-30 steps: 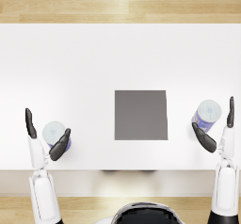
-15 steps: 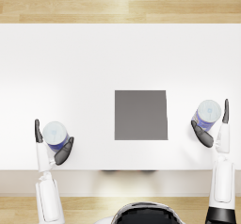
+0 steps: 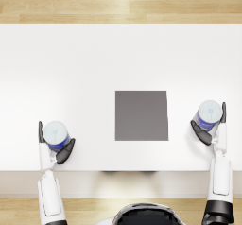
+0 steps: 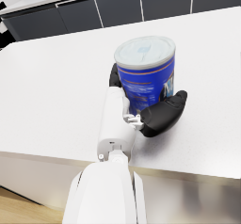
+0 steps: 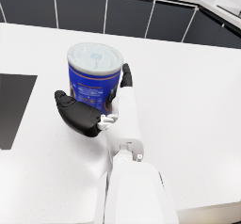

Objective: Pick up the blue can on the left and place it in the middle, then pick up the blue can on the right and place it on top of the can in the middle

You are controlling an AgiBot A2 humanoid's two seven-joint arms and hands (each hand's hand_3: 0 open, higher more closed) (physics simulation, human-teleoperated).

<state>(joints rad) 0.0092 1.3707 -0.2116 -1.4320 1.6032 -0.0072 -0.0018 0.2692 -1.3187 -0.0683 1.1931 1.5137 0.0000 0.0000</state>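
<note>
Each dark robot hand, left (image 3: 56, 148) and right (image 3: 209, 127), cups an upright glossy blue cylindrical can with pale foil lid, left (image 3: 56, 135) and right (image 3: 209, 114), on the smooth white worktop (image 3: 94, 68).

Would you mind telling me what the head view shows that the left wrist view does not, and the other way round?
Only the head view shows the dark square mat and the right hand around the right can. Only the left wrist view shows the dark cabinet fronts behind the table and the left can's printed blue side. Both show the left hand wrapped around the left can on the white table.
</note>
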